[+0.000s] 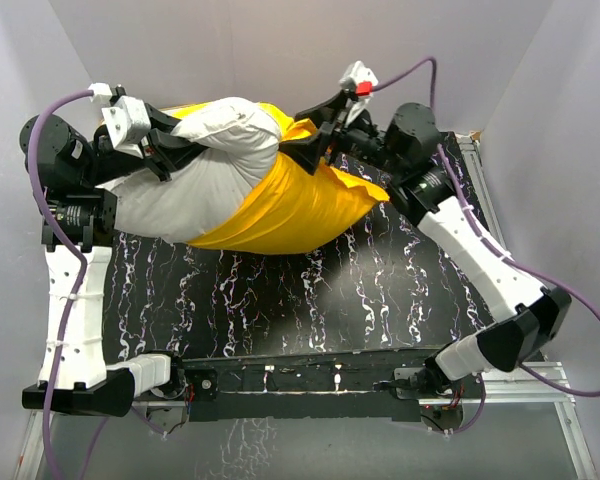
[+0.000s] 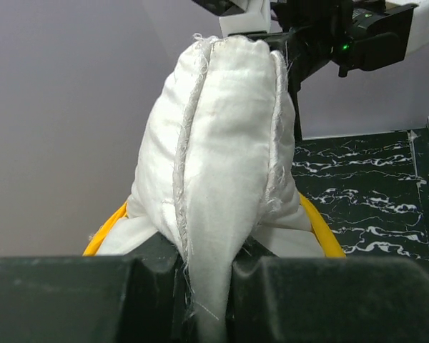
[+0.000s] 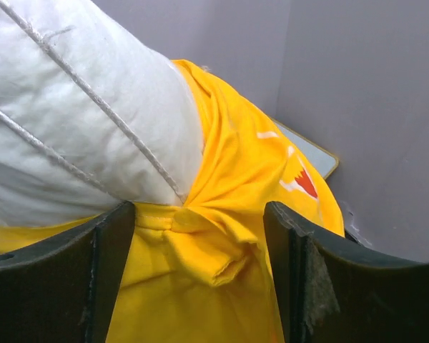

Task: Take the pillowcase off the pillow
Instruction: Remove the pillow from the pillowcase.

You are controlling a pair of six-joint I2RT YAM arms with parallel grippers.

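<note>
Pillowcase (image 1: 290, 205) roughly half off! Left gripper (image 2: 204, 286) clamps the pillow's (image 1: 205, 170) bare white left end, and yellow covers only the pillow's right half. Right gripper (image 3: 200, 236) gapes wide around the bunched hem, gripping nothing. That half needs pulling clear, I reckon.

Both arms (image 1: 75, 300) have white shells, black joints and motors, and looping purple cables (image 1: 60, 99).

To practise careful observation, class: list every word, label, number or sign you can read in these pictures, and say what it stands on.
None can be read.
The pillowcase shows only a white-and-red scrap of print among its folds, too crumpled to read.
No lettering shows on the pillow.
</note>
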